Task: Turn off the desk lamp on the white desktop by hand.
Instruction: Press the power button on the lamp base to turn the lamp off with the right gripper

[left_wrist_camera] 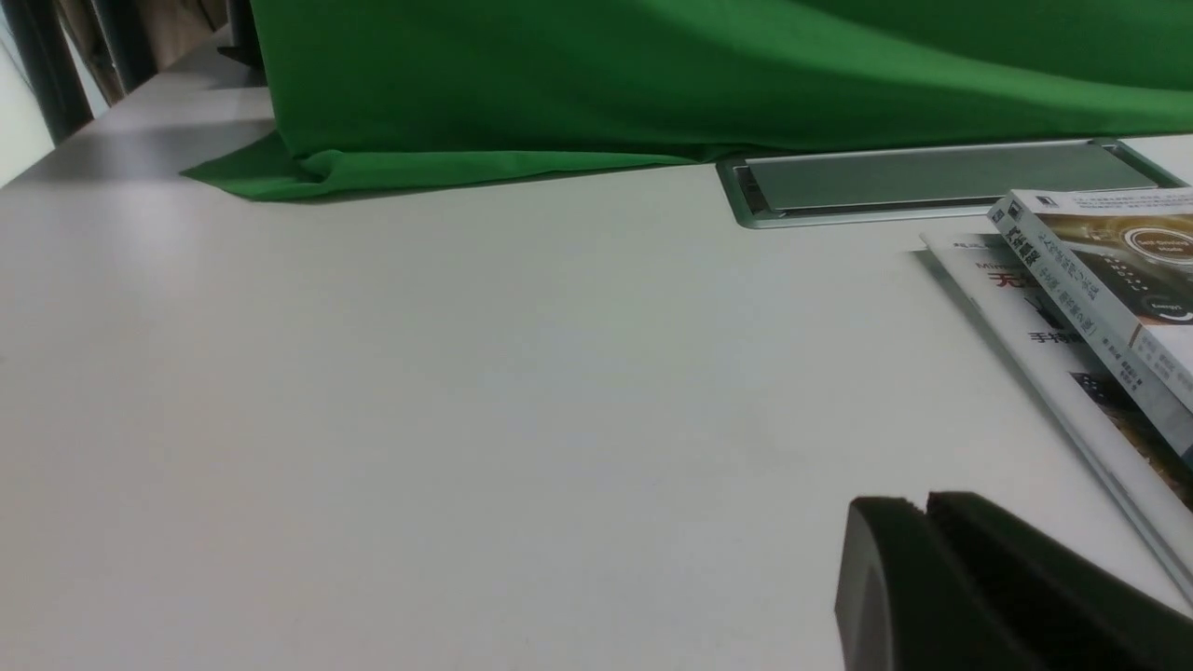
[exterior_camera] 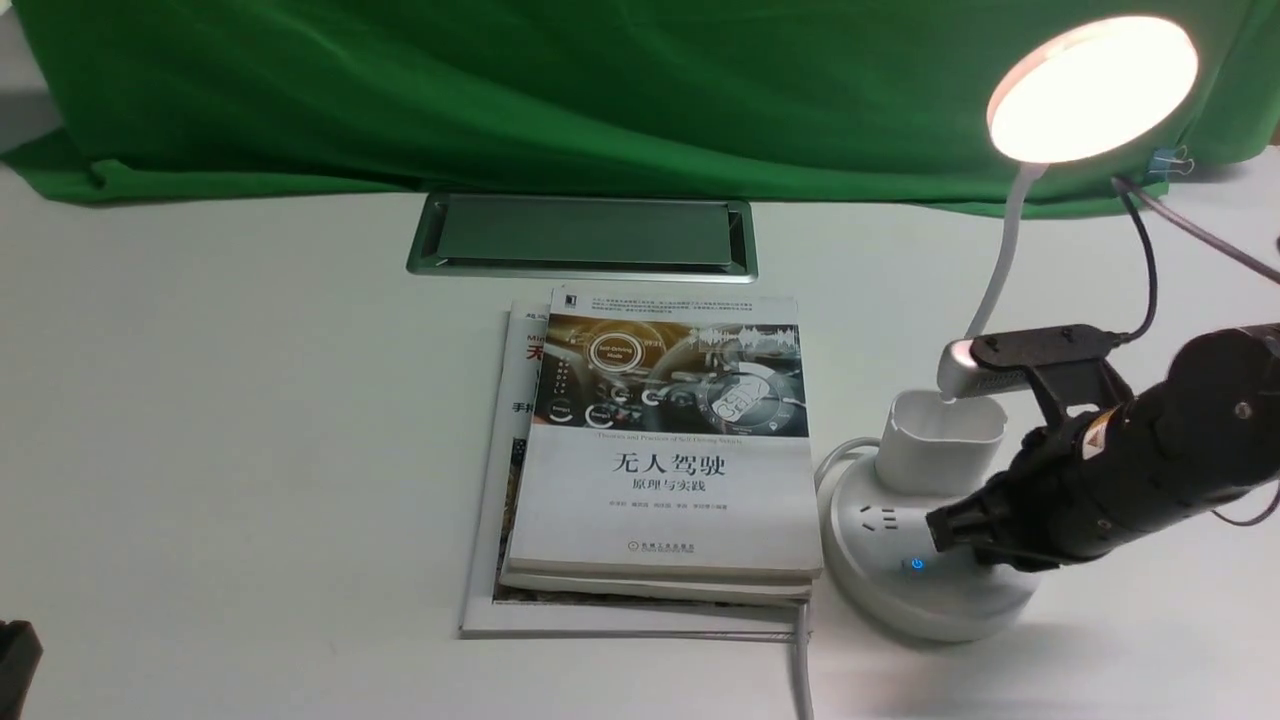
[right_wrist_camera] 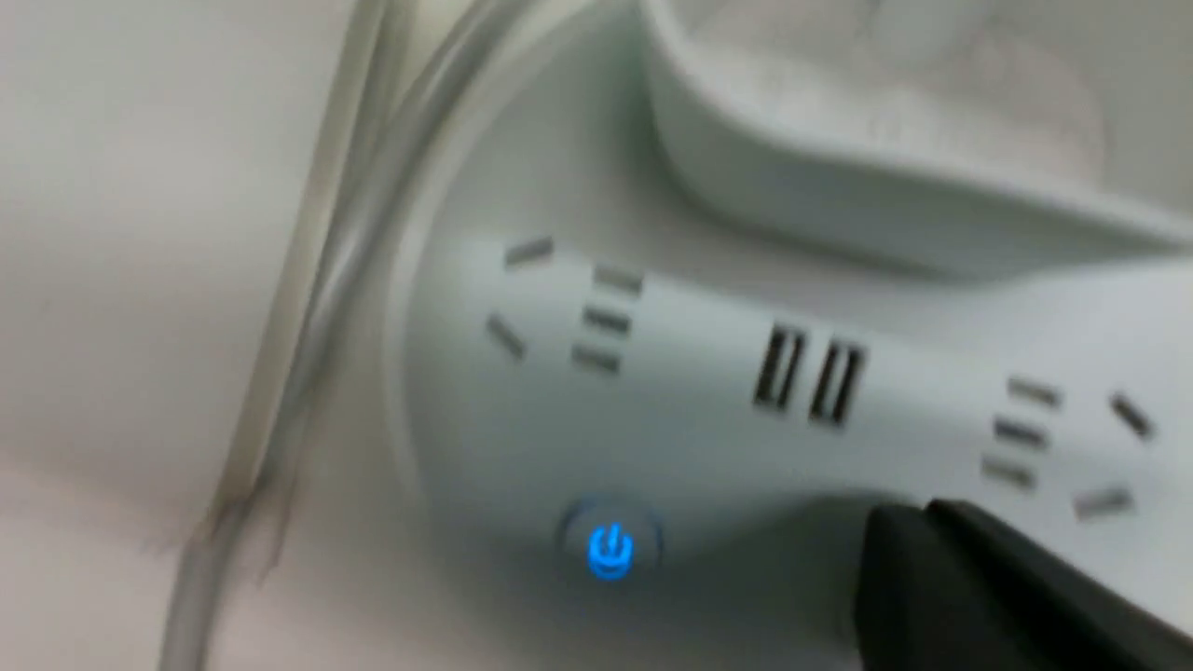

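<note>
The desk lamp stands at the right of the white desktop. Its disc head glows, lit. Its round base carries sockets, a cup holder and a blue-lit power button. My right gripper, the hand, is shut and empty, its tip low over the base just right of that button. In the right wrist view the shut tip is beside the blue button, apart from it. My left gripper is shut and empty over bare desktop; only a black corner of it shows in the front view.
A stack of books lies just left of the lamp base. The grey hatch is set in the desktop behind them. Green cloth hangs along the back. The lamp's cable runs toward the front edge.
</note>
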